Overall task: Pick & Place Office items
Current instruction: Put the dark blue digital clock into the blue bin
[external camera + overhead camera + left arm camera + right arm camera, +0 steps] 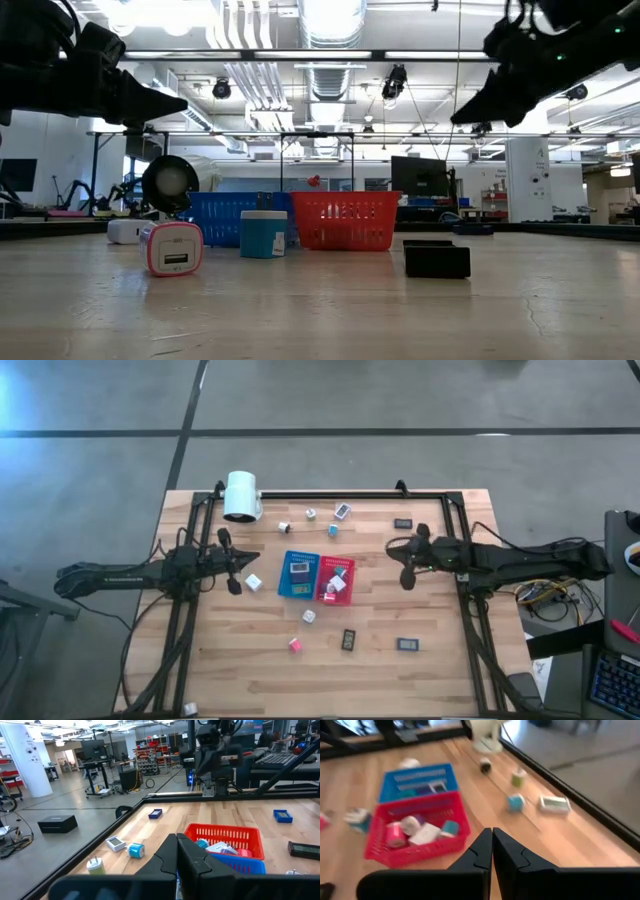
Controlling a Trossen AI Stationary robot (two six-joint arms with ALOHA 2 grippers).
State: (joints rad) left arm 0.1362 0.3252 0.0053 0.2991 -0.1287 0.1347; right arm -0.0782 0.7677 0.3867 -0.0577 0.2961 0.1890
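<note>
A pale wooden table (200, 660) with a black frame stood on a grey floor; the low view looked across it into a workshop with bright ceiling lights.

The left gripper (234, 587) hung over the table's left part, near the blue tray (298, 575), fingers pressed together and holding nothing. In its wrist view the two dark fingers (165, 862) met with no gap. A white cube (253, 582) lay just beside its tip on the table, apart from it.

The right gripper (407, 579) hung over the table right of the red tray (335, 579), also closed tight and empty; its wrist view showed the fingers (481, 851) touching along their length. In the low view both grippers were well above the tabletop.

The trays sat side by side at the middle, touching. The red one held several small items: a pink piece (395, 834), white pieces and a teal one (450, 827). The blue one held several flat items (298, 570).

Other items lay scattered: a pink cube (295, 644) and a white one (309, 616) below the trays, two dark rectangles (349, 639) (407, 644) near them, another (403, 522) toward the far edge, and small cubes (311, 513) (333, 530) by the white cylinder (241, 496).
</note>
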